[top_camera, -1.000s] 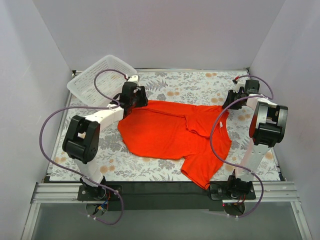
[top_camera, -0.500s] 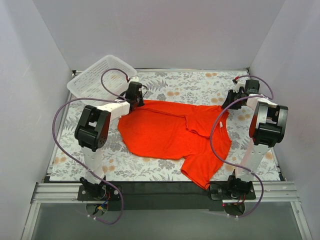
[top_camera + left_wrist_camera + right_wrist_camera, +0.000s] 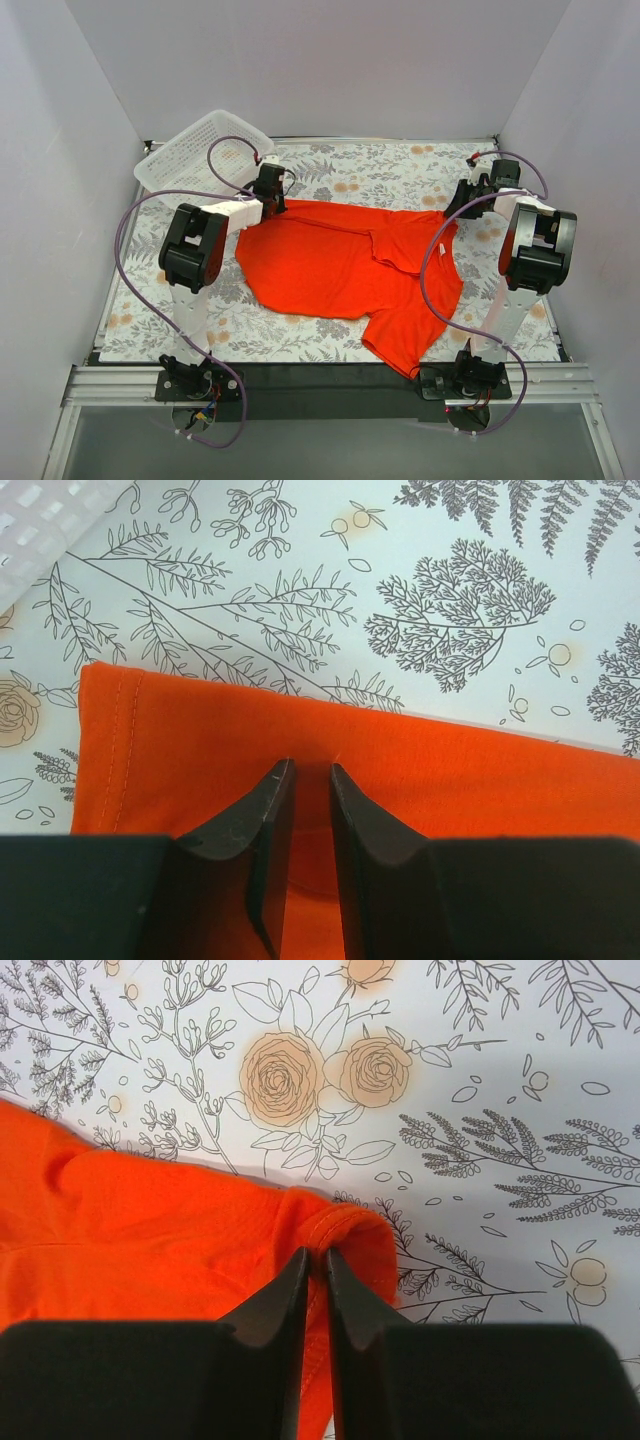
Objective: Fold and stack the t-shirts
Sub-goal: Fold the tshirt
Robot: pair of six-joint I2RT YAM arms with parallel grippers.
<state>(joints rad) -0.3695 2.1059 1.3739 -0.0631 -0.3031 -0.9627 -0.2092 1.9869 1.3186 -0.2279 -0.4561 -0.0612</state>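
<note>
Seemingly the right tool (image 3: pixel 317 1253) clamps the bunched t-shirt (image 3: pixel 330 265); the left tool (image 3: pixel 310 767) straddles its edge, grip unclear.

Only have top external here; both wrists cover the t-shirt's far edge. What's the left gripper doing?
Observer: Left wrist view: the left gripper is on the t-shirt just inside its far edge, near a stitched corner. Jaws a narrow slit apart; can't tell if fabric is pinched.
Operator: And the right?
Observer: Right wrist view: the right gripper has its jaws closed on a bunched fold at the shirt's edge.
Operator: Basket touching the shirt?
Observer: No. Left wrist view shows the basket in the corner, with patterned cloth between it and the shirt.
</note>
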